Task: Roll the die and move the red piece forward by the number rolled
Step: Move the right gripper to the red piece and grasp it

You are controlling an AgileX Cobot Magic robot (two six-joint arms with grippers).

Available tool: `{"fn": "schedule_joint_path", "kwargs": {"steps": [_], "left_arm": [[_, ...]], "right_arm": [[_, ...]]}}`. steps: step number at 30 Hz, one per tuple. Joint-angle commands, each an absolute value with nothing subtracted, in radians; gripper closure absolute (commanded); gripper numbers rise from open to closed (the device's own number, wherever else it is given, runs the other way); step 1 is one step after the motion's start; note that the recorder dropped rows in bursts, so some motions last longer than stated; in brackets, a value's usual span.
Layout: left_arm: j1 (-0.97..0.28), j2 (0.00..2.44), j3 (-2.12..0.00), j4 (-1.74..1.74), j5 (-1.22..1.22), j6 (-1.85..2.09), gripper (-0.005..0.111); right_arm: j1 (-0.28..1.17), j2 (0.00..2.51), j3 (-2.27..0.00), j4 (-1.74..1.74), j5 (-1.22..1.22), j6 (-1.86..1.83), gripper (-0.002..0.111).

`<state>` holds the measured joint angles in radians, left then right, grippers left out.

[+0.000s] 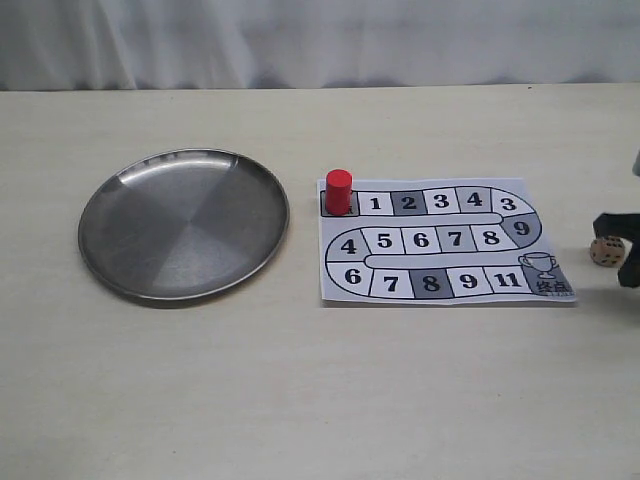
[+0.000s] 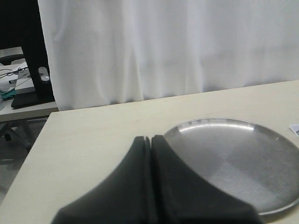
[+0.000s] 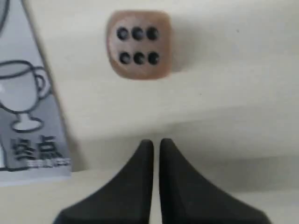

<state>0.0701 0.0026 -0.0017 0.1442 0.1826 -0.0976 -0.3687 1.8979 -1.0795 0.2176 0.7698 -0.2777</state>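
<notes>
The die (image 1: pixel 606 250) is a tan cube lying on the table just right of the board's trophy corner. In the right wrist view the die (image 3: pixel 138 44) shows six pips on top. My right gripper (image 3: pixel 152 142) hangs above the table a short way from the die, its fingers almost touching and nothing between them. It shows as a black shape (image 1: pixel 626 255) at the right edge of the exterior view. The red piece (image 1: pixel 338 190) stands upright on the board's start square, left of square 1. My left gripper (image 2: pixel 150 138) is shut and empty beside the steel plate (image 2: pixel 243 163).
The paper game board (image 1: pixel 440 240) lies right of centre, with a numbered track ending at a trophy (image 3: pixel 21 93). A round steel plate (image 1: pixel 184 223) lies on the left of the table. A white curtain hangs behind the table.
</notes>
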Motion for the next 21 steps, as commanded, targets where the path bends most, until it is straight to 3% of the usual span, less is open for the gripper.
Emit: {"fn": "schedule_joint_path", "kwargs": {"steps": [1,7,17,19,21], "left_arm": [[0.075,0.0,0.0,0.144,0.173,-0.097,0.107],[0.075,0.0,0.0,0.144,0.173,-0.097,0.107],[0.075,0.0,0.0,0.144,0.173,-0.097,0.107],[0.075,0.0,0.0,0.144,0.173,-0.097,0.107],[0.075,0.0,0.0,0.144,0.173,-0.097,0.107]], "right_arm": [[-0.37,1.863,-1.192,0.437,0.936,-0.401,0.104],[-0.234,1.811,-1.246,0.733,0.93,-0.631,0.104],[0.228,1.88,-1.35,0.6,0.538,-0.687,0.103],[0.291,1.91,-1.393,0.56,0.5,-0.677,0.097],[0.34,1.953,-1.445,0.498,0.469,-0.632,0.084]]}}
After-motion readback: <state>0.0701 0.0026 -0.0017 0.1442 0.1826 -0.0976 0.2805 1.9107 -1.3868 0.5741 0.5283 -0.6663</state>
